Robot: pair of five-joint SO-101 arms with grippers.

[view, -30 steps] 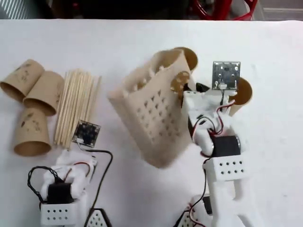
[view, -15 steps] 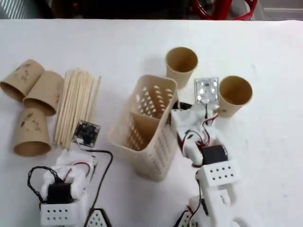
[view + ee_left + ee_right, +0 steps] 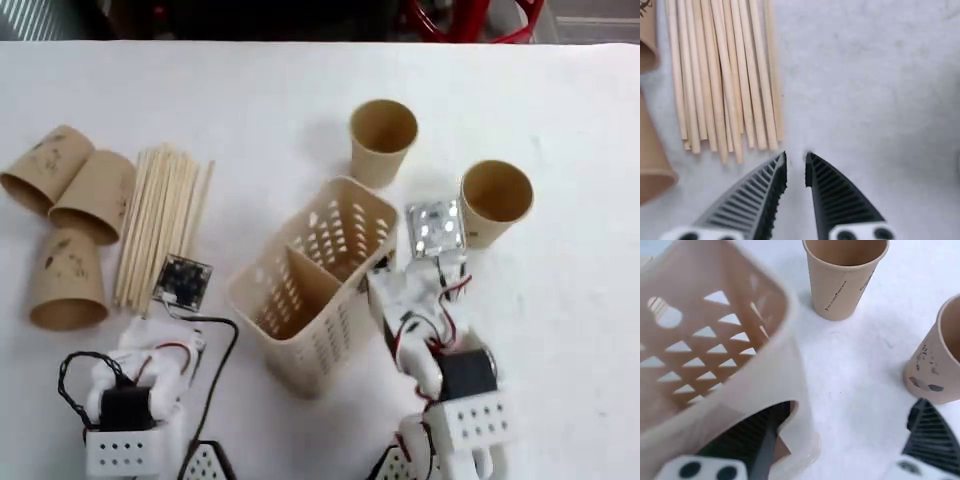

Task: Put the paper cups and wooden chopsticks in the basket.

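Where the high view looks down on the white surface (image 3: pixel 560 90), the basket (image 3: pixel 300 300) stands near the middle with its mouth up and a wall dividing it in two. One cup (image 3: pixel 384 142) stands upright just behind it, and a second cup (image 3: pixel 495 205) stands upright further to the side. Three lying cups (image 3: pixel 65 278) are well apart from the basket, with the chopsticks (image 3: pixel 160 225) in a flat bundle just beside them. The right gripper (image 3: pixel 385 275) is at the side of the basket that faces the second cup.

In the left wrist view, the left gripper (image 3: pixel 795 160) shows only a narrow gap and holds nothing. Its tips are just beside the ends of the chopsticks.

In the right wrist view, the right gripper is spread wide. One of its fingers (image 3: pixel 765 435) shows through the handle hole of the basket wall. The other is outside, apart from the basket and near the second cup.
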